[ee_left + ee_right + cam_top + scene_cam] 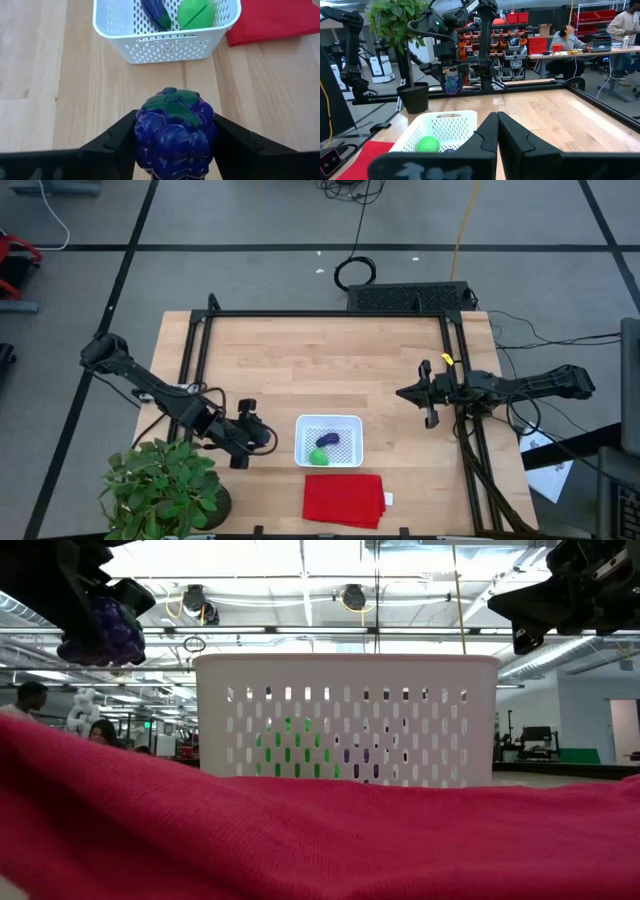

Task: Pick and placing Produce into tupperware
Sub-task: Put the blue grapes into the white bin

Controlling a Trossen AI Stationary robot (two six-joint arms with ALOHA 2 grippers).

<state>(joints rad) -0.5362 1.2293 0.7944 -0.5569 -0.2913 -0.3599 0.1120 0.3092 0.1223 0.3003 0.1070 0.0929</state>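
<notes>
The roundish dark purple piece (175, 132), a toy grape bunch with a green leaf cap, sits clamped between the two fingers of the left pincer (175, 142). In the low view it hangs above the worktop, up at the level of the container's rim (98, 635). The high view puts the left pincer (256, 432) just beside the tupperware (305, 423), on its left side, not yet over it. From the left wrist the grape bunch is close to the near wall of the tupperware (160, 45), with a strip of bare wood between them.

Inside the tupperware lie the other two produce pieces: the elongated dark purple piece (327, 440) and the bright green piece (319, 457), side by side and close together. Both show again through the perforated wall in the low view, green (287, 745) and purple (352, 755).

A folded red cloth (343, 500) lies on the worktop (300, 360) just in front of the tupperware, and it fills the foreground of the low view. A leafy potted plant (160, 485) stands at the front left corner, near the left arm.

The right pincer (428, 394) waits well apart on the right side of the worktop, lifted clear of the surface, its fingers pressed together with nothing between them (496, 132).
</notes>
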